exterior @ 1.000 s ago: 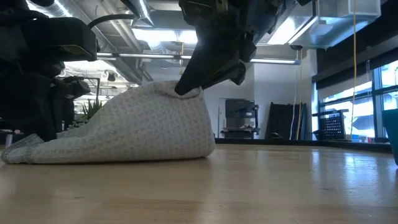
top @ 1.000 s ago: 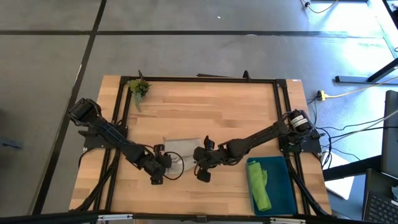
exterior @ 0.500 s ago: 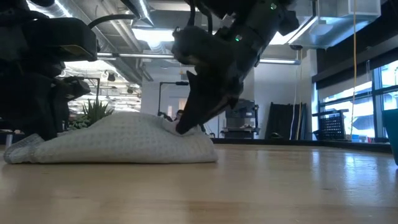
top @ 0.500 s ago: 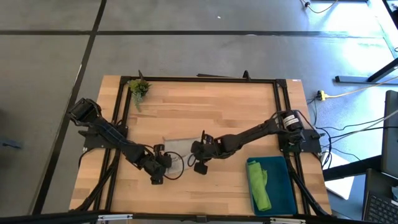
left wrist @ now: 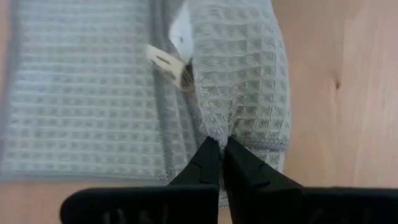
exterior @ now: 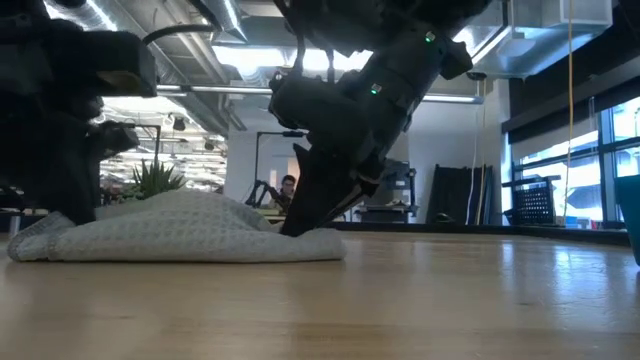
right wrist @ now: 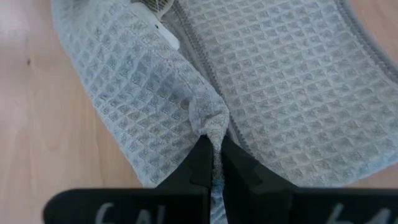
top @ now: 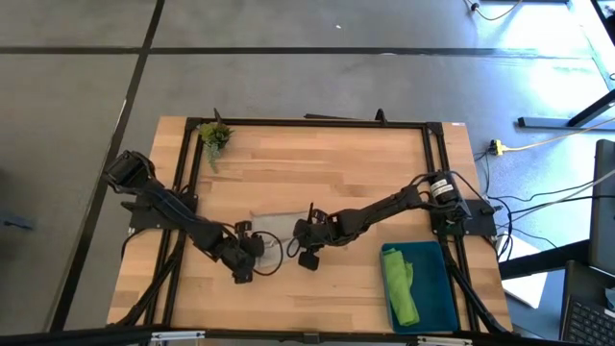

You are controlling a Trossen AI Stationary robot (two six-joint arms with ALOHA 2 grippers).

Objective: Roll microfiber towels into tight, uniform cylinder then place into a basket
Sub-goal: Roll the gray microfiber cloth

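A pale grey waffle-weave microfiber towel (top: 280,225) lies low on the wooden table, with a band along its near edge folded over the flat part (left wrist: 74,93). My left gripper (top: 258,247) is shut on the band's left end. My right gripper (top: 302,237) is shut on its right end (exterior: 300,228). A lime green towel (top: 400,285) lies rolled in the dark teal basket (top: 437,288) at the near right. My left gripper pinches the folded-over band (left wrist: 219,132) of the grey towel between its two fingers, at the towel's left end. The fingers slant down from the near left. That end lies on the table. My right gripper pinches the same folded band (right wrist: 211,127) at the towel's right end, bunching the cloth into a small peak between the fingertips. The fingers slant down from the near right. The towel's right end (exterior: 318,245) rests on the table.
A small green plant sprig (top: 213,135) sits at the table's far left corner. A black frame (top: 317,122) runs along the table's edges. Bare wood stretches beyond the towel toward the far edge. In the low view a person (exterior: 288,186) shows in the room behind.
My right gripper has sunk and shifted toward the table's far left, still shut on the towel. The towel's right part, which stood as a tall hump, has come down flat onto the table. Its left end has stayed where it was.
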